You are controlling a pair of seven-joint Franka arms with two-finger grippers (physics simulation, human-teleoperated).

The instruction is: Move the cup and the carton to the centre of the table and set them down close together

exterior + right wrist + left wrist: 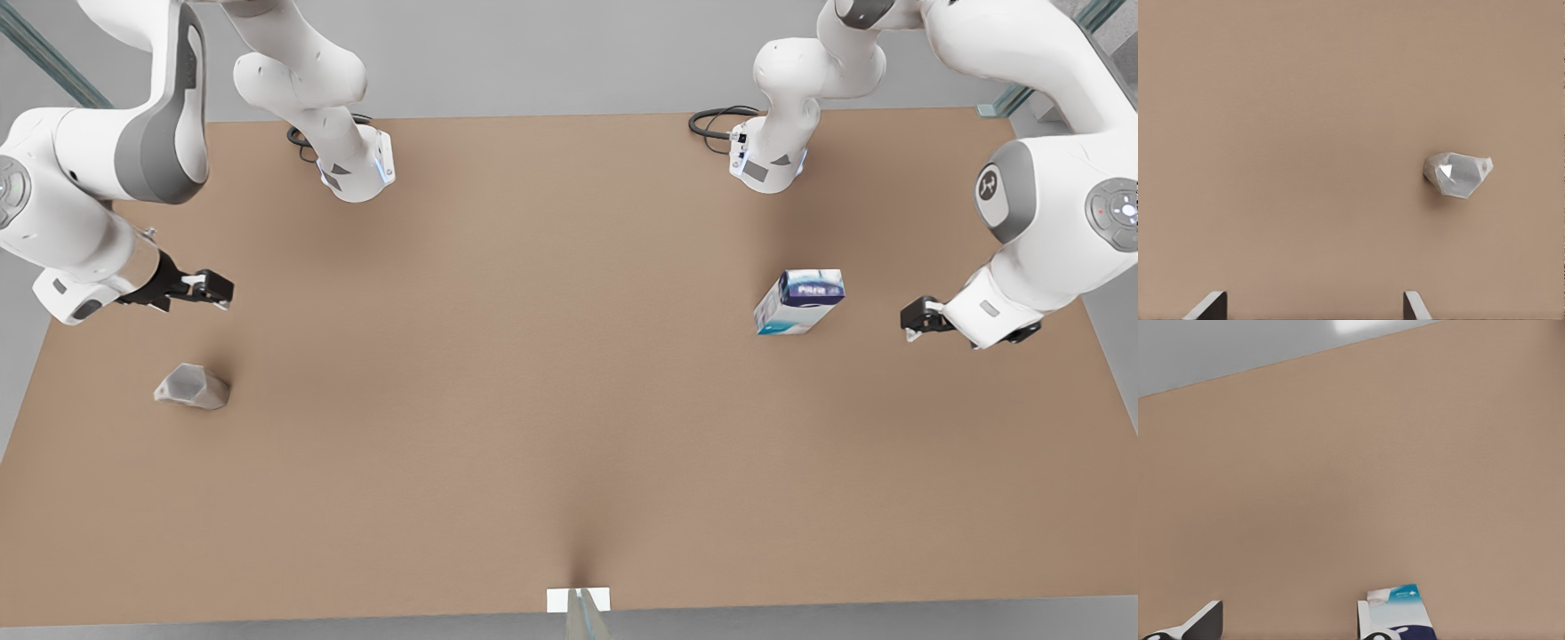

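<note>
The cup point(192, 387) stands upright near the front view's left edge of the tan surface point(533, 373), the right gripper point(213, 289) hovering nearby, jaws spread wide and empty. The carton point(798, 302) stands towards the front view's right, just beside the left gripper point(914, 320), jaws likewise wide and empty

Cup point(1457, 174) on table point(1285, 133)

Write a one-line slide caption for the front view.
Cup and carton sit far apart on the table, not yet gathered.
</note>
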